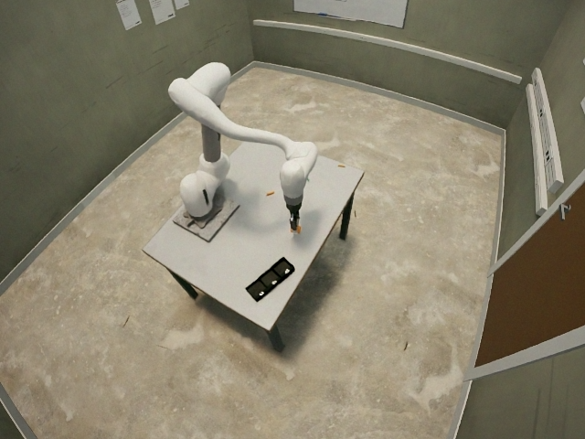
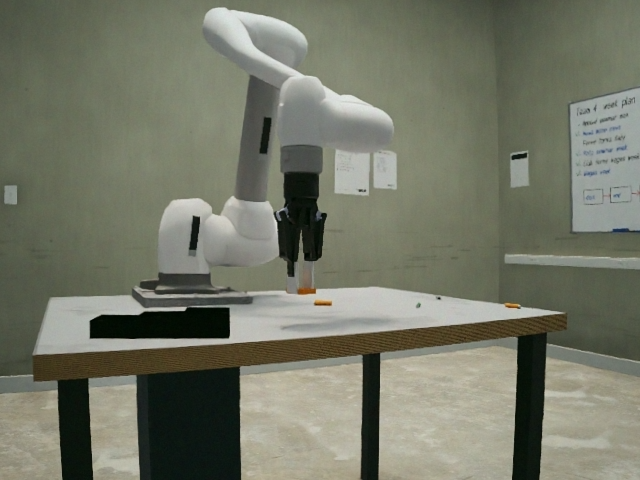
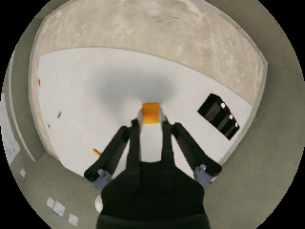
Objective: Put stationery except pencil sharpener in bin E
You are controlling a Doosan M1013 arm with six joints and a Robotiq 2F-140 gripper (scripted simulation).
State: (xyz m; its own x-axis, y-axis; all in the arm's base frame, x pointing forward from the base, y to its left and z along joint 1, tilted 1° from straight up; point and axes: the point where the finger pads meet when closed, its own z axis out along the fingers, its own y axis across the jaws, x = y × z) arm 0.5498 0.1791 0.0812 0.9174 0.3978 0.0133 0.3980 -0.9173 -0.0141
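Observation:
My gripper (image 1: 294, 228) (image 2: 300, 289) (image 3: 151, 113) is shut on an orange block (image 1: 298, 230) (image 2: 307, 291) (image 3: 151, 113) and holds it above the table. Three joined black bins (image 1: 277, 283) (image 2: 160, 326) (image 3: 208, 104) stand near the table's front corner, away from the gripper. Their white marks are too small to read. An orange piece (image 1: 270, 193) (image 2: 323, 303) (image 3: 96, 152) lies on the table, and another orange piece (image 1: 341, 165) (image 2: 512, 305) (image 3: 39, 82) lies near the far edge. A small green item (image 2: 418, 305) (image 3: 59, 114) and a tiny dark item (image 2: 438, 297) (image 3: 49, 126) also lie there.
The table (image 1: 203, 269) (image 2: 382, 310) carries the arm's base plate (image 1: 207, 233) (image 2: 191, 296) at its left side in the top view. The bins stand close to the table's long edge.

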